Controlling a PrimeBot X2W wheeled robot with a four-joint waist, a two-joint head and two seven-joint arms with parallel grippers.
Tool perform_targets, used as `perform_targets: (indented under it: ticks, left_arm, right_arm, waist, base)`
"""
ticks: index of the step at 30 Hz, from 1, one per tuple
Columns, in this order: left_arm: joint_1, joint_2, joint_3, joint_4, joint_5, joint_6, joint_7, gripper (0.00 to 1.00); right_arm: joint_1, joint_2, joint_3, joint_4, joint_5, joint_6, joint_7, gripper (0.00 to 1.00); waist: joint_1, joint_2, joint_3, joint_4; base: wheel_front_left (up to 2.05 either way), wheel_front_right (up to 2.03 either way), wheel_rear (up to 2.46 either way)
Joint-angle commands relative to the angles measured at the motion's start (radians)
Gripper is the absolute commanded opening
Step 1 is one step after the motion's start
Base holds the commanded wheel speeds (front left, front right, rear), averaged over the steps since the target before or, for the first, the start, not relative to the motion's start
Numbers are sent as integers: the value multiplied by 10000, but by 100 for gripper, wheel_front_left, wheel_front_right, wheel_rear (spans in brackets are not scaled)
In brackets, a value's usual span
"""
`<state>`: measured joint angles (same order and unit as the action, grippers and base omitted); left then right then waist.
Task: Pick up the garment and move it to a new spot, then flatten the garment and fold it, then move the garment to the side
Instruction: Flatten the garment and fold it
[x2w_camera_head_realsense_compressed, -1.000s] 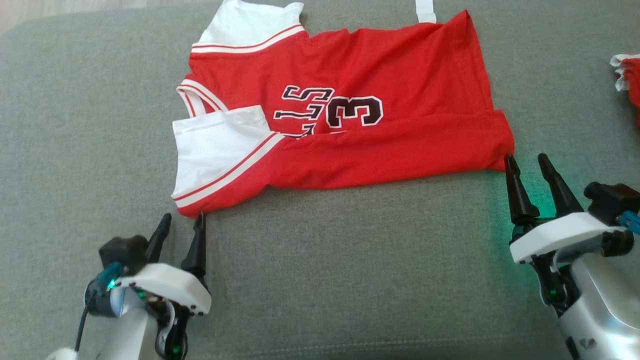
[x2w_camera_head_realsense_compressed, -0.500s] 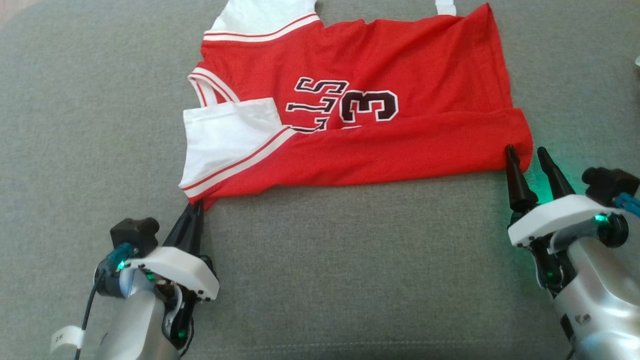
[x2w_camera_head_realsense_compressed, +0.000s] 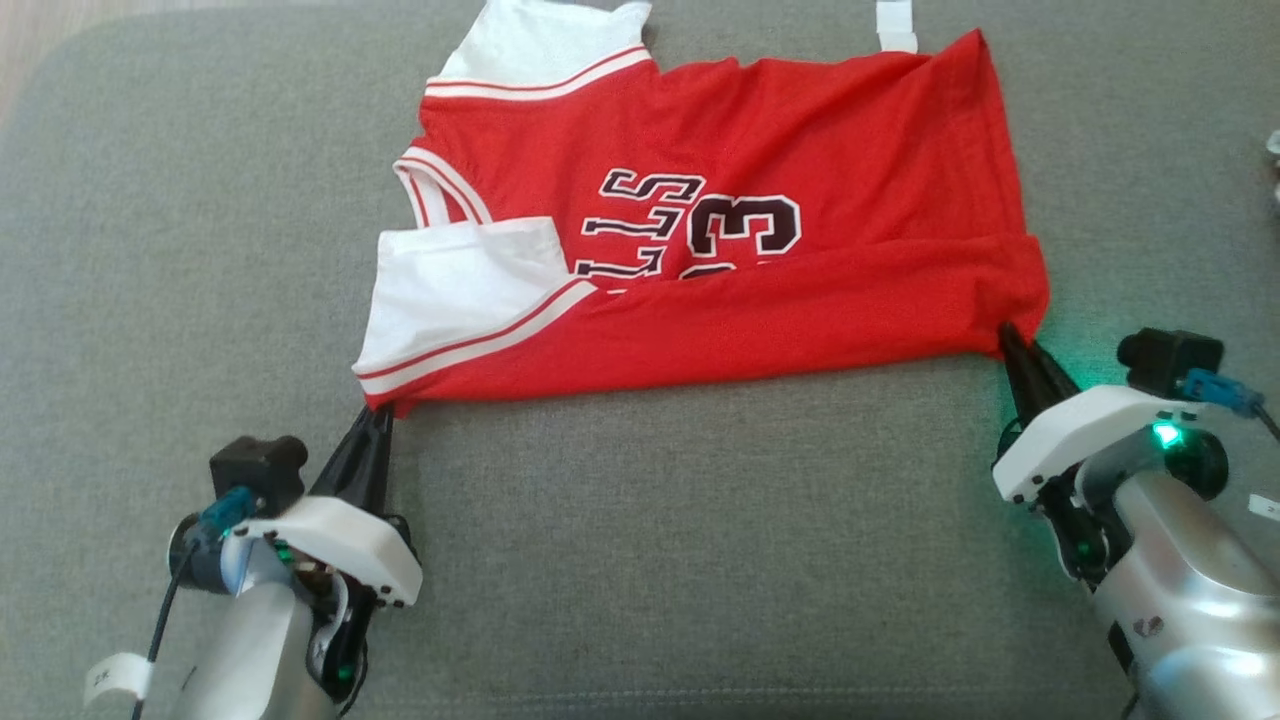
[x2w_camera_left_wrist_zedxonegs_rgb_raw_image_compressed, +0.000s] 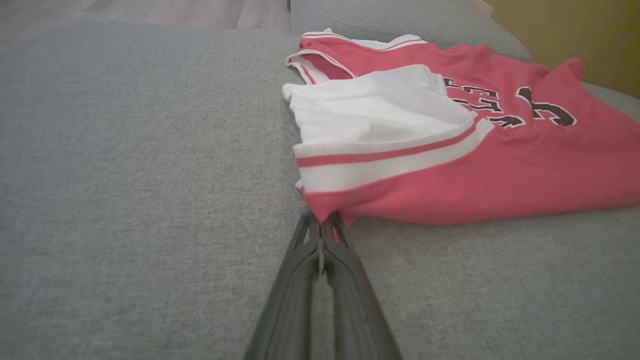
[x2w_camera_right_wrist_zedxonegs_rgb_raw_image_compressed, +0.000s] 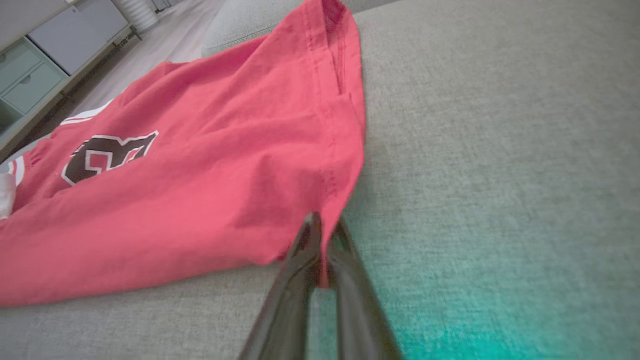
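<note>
You get soft, even daylight with no hard shadows. A green light at the right gripper (x2w_camera_head_realsense_compressed: 1008, 335) tints the cushion (x2w_camera_head_realsense_compressed: 1080, 320) beside it. Wrist views are hazy: the jersey (x2w_camera_left_wrist_zedxonegs_rgb_raw_image_compressed: 500, 165) washes out pink, and the near fingers (x2w_camera_right_wrist_zedxonegs_rgb_raw_image_compressed: 357, 310) blur.

The right end effector (x2w_camera_head_realsense_compressed: 1006, 335), whose fingers stood apart around the garment's (x2w_camera_head_realsense_compressed: 850, 150) near right corner half a second ago, is now closing on that corner. The left end effector (x2w_camera_head_realsense_compressed: 380, 412), spread open a second ago, now grips the near left corner.
</note>
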<state>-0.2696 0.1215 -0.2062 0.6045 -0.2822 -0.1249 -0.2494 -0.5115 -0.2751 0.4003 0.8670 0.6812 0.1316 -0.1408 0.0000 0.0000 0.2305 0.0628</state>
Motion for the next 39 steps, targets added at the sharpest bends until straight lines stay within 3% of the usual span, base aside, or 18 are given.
perform_targets:
  ticks: [1,14,30,36,38,39]
  left_arm:
    - [-70,358,284,-284,125,-48,-124,0]
    - [806,902,-206,-763,-44,-55,2,0]
    - [4065,1401,-999,-4526,-304,192,1526,0]
    - [4632,1565,-1047,-5374,-335,407,1957,0]
    - [4586,1598,-1098,-5355,-276,439,2041,0]
    - [4526,1631,-1156,-5292,-195,451,2107,29]
  right_arm:
    - [-15,-174,282,-289,176,-9,74,0]
    - [709,-1266,857,-993,835,-9,525,0]
    - [3451,-3058,470,-3067,1508,-9,1209,0]
    - [4201,-3250,-159,-3878,1267,-9,1622,0]
    - [4318,-3142,-377,-4028,1105,-9,1776,100]
    - [4361,-3085,-463,-4104,1012,-9,1847,100]
  waist:
    - [0,0,-120,-66]
    - [0,0,-850,-232]
    - [0,0,-1488,-169]
    - [0,0,-1442,-188]
    - [0,0,-1438,-189]
    - [0,0,-1430,-184]
  base:
    - [0,0,0]
    - [0,0,0]
    - [0,0,0]
    - [0,0,0]
    - [0,0,0]
    - [0,0,0]
